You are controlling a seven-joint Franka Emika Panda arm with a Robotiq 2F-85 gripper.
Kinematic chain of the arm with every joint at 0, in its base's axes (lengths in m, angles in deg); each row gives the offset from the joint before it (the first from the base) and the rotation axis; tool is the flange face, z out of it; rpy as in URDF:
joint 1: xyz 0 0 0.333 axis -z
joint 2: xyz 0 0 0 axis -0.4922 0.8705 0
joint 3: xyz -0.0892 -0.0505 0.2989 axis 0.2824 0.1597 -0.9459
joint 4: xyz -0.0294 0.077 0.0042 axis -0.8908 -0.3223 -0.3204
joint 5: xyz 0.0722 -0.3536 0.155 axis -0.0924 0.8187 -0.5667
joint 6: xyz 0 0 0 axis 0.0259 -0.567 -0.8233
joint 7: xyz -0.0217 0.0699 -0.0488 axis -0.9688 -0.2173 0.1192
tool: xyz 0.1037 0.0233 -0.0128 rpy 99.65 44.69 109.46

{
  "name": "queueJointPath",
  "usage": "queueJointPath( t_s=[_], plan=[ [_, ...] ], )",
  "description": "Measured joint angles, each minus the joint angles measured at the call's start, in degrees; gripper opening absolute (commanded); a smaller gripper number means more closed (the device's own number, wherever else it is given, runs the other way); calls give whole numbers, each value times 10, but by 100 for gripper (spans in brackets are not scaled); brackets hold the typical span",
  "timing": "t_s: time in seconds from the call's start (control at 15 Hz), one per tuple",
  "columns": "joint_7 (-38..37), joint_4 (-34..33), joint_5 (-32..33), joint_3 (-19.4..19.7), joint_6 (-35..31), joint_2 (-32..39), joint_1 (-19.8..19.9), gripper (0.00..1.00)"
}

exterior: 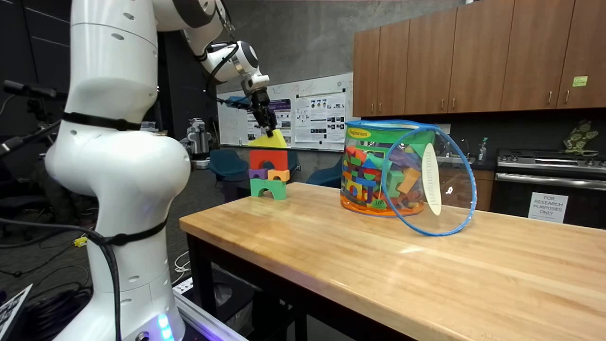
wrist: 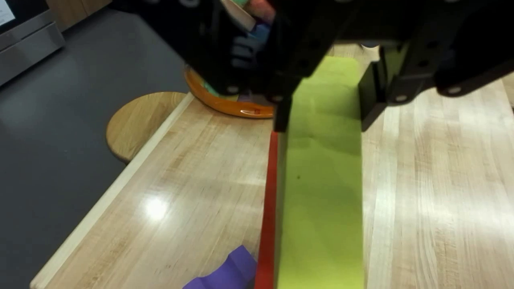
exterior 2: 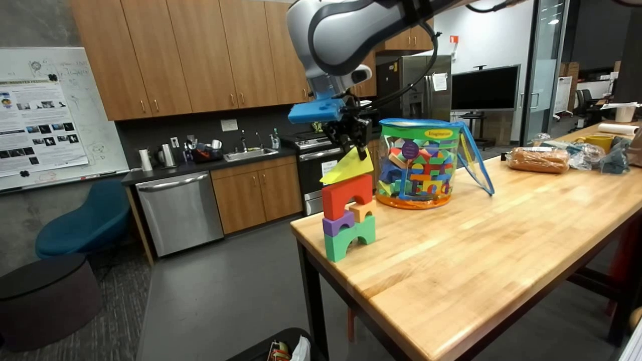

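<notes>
My gripper (wrist: 323, 124) is shut on a yellow wedge block (wrist: 321, 200), one pad against each side. The wedge shows in both exterior views (exterior: 272, 140) (exterior 2: 351, 168), right over a red arch block (exterior: 268, 158) (exterior 2: 335, 200). I cannot tell whether it rests on the red block or hovers just above it. The red block sits on a purple arch (exterior: 258, 174) (exterior 2: 338, 223) and an orange arch (exterior: 278, 174) (exterior 2: 363, 209). Both stand on a green arch (exterior: 258, 187) (exterior 2: 333, 246) at the table corner. In the wrist view the orange and green arches are hidden.
A clear bag of blocks (exterior: 364, 170) (exterior 2: 419, 165) stands behind the stack, its blue-rimmed lid (exterior: 466, 222) hanging open. The wooden table (exterior: 355, 265) ends close beside the stack. Packaged bread (exterior 2: 537, 159) and a yellow mug (exterior 2: 599, 143) lie farther along. A stool (wrist: 140, 120) stands below the edge.
</notes>
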Motion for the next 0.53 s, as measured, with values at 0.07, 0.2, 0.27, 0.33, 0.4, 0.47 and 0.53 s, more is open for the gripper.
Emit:
queueJointPath(
  t_s=[0.07, 0.2, 0.27, 0.33, 0.4, 0.47, 0.53],
  plan=[
    [4, 0, 0, 2, -1, 3, 0, 17],
    [13, 0, 0, 6, -3, 8, 0, 17],
    [17, 0, 0, 8, -4, 10, 0, 17],
    [22, 0, 0, 10, -6, 12, 0, 17],
    [26, 0, 0, 11, -8, 13, 0, 17],
    [29, 0, 0, 13, -10, 14, 0, 17],
    [34, 0, 0, 14, -11, 15, 0, 17]
  ],
)
